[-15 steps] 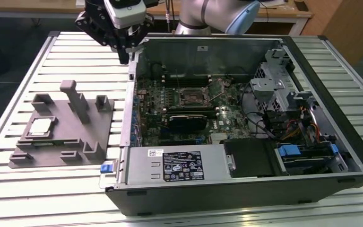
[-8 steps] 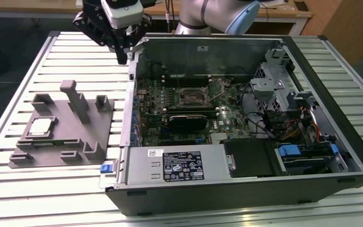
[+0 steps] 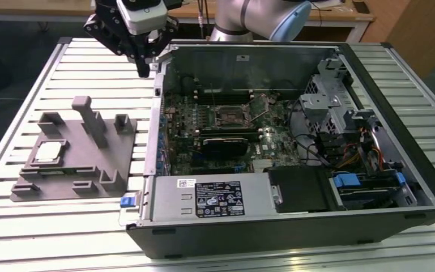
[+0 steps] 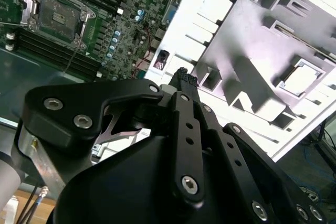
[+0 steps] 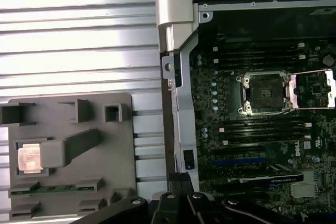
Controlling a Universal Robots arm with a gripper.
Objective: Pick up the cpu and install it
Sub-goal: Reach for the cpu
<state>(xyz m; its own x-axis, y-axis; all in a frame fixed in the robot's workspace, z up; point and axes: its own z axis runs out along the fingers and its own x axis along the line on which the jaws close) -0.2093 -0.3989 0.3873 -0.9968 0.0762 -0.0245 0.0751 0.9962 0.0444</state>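
Resting in a square recess of the grey tray (image 3: 77, 163), the cpu (image 3: 49, 152) lies face up. Inside the open computer case (image 3: 278, 235), the motherboard socket (image 3: 229, 116) is bare, its lid raised. The gripper (image 3: 143, 69) hovers by the case's corner, fingers seemingly pressed together, holding nothing.

A slatted metal table (image 3: 66, 232) of pale ribbed profiles spans the exterior view, its slats running across the frame from left to right. Two things lie directly on it. A grey plastic tray (image 3: 77, 170) with upright blocks sits flat at the left middle of the frame. Just beside it, taking the centre and right of the frame, an open computer case (image 3: 278, 235) lies on its side with its open face upward. A narrow strip of bare slats shows between them
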